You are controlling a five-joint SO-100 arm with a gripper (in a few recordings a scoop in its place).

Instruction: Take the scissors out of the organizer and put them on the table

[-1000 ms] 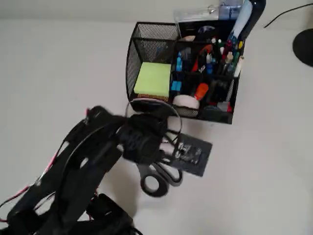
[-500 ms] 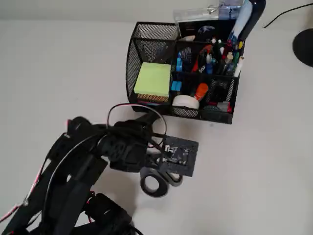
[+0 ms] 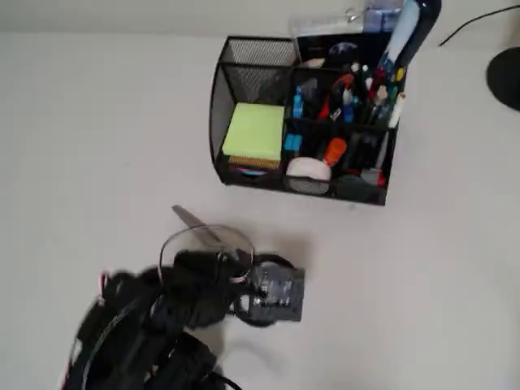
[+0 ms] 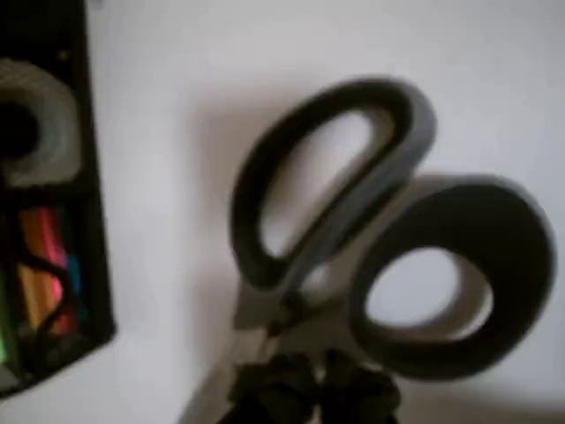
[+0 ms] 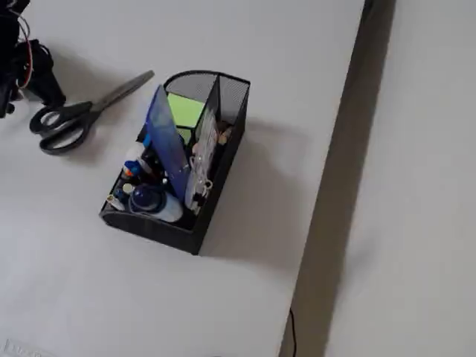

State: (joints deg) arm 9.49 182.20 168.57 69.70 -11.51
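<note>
Lying flat on the table (image 3: 81, 122), the scissors (image 5: 78, 111) are out of the organizer (image 3: 236, 61) and apart from it, on the side where its lime-green sticky-note pad (image 3: 253, 132) sits. In the overhead view their silver blade tip (image 3: 188, 218) pokes out from under my arm, pointing up and left, near the organizer's front wall but not touching it. The fixed view shows the whole pair, blades aimed toward the organizer, dark loop handles away from it. My gripper (image 3: 244, 284) hangs over the handle end of the scissors; in the wrist view the two grey loops (image 4: 388, 256) sit just ahead of my dark fingertips (image 4: 309, 393), which are blurred. I cannot tell whether my jaws are apart or closed, or whether they touch the scissors. Pens and markers (image 3: 361, 89) stand upright in the organizer's rear compartments, and a white tape roll (image 3: 309, 168) lies in a front one.
</note>
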